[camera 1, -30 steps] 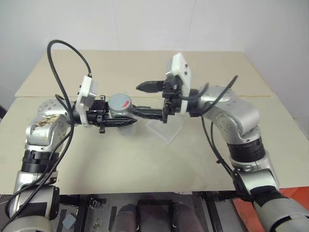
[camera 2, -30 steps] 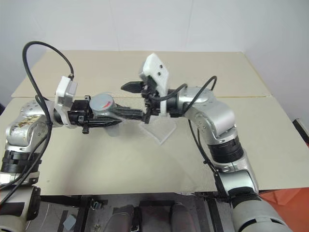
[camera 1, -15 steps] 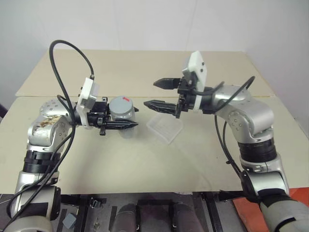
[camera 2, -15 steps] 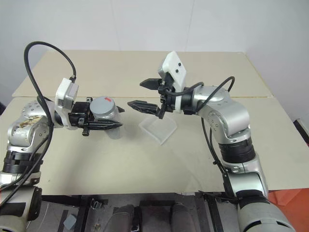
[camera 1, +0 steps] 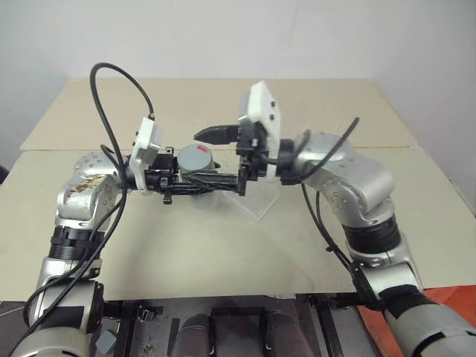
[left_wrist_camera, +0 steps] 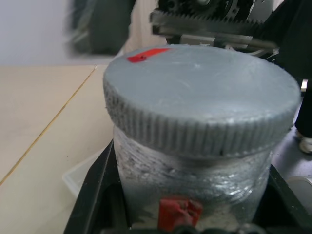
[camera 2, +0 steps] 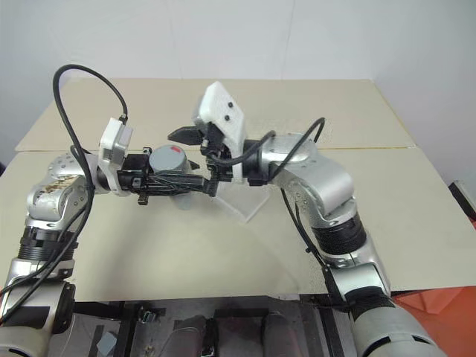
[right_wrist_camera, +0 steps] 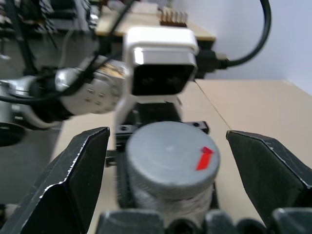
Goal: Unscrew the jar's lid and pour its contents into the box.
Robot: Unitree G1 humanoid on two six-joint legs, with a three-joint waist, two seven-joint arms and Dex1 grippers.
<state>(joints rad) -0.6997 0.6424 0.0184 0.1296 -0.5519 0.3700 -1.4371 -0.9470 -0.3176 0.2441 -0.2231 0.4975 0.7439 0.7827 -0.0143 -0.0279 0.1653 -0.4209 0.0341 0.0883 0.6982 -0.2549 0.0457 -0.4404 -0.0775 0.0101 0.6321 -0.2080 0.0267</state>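
Two black fingers of the left gripper squeeze the jar and hold it up above the table. On the jar sits the lid, grey with a small red mark. The right gripper is wide open, one finger on each side of the lid with room between. Just beside the jar, lower down, the box lies on the table.

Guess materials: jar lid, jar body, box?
Round grey lid: dull, matte, moulded-looking ridged rim; could be painted metal or plastic. Small cylindrical jar: clear, cloudy wall, red label; likely plastic, possibly glass. Shallow square box: translucent whitish, thin-walled plastic.
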